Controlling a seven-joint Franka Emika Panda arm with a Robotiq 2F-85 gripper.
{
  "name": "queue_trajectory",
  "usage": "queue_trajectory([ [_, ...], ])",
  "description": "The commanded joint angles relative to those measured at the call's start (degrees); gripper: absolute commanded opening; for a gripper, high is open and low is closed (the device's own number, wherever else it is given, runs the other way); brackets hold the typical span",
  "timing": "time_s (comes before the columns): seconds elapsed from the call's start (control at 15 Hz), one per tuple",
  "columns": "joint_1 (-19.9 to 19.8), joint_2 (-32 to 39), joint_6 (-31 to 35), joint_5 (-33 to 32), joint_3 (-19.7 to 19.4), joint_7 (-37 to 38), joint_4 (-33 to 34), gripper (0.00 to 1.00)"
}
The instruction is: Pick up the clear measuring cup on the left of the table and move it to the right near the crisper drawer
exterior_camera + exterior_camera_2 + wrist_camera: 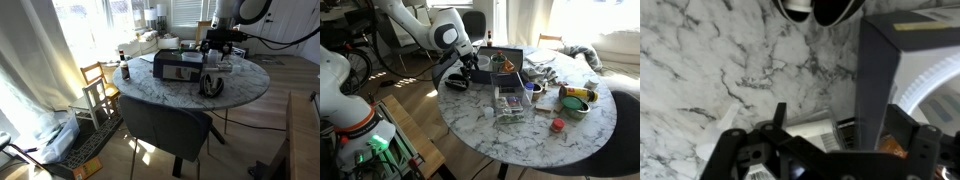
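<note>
The round marble table (150,95) (520,135) shows in both exterior views. The dark-grey open box (178,62) (500,62) stands on it with items inside. My gripper (215,47) (469,68) hangs low at the box's side. In the wrist view my gripper (840,125) has its fingers wide apart. A pale clear object with ruled lines, which looks like the clear rectangular container, lies between them against the box's wall (880,70). I cannot tell whether the fingers touch it.
A round black-and-white object (212,85) (455,82) (820,10) sits close to the gripper. A clear rectangular container (510,100), a green-yellow can (575,95) and a red lid (558,125) lie on the table. A dark chair (165,125) stands at the table's edge.
</note>
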Motion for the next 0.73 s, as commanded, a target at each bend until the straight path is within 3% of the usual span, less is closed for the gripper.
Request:
queue_trajectory([
  [0.0, -8.60, 0.76, 0.06, 7.64, 8.68, -15.48, 3.73, 1.00],
  [0.33, -21.24, 4.91, -5.13, 20.17, 24.37, -35.97, 14.42, 1.00],
  [0.4, -4.36, 0.41, -1.52, 20.17, 6.87, -31.71, 9.17, 1.00],
  [0.53, -7.47, 1.17, -3.55, 23.30, 10.63, -36.41, 12.61, 1.00],
  [0.67, -8.36, 1.73, -3.93, 24.07, 11.43, -37.76, 13.64, 1.00],
])
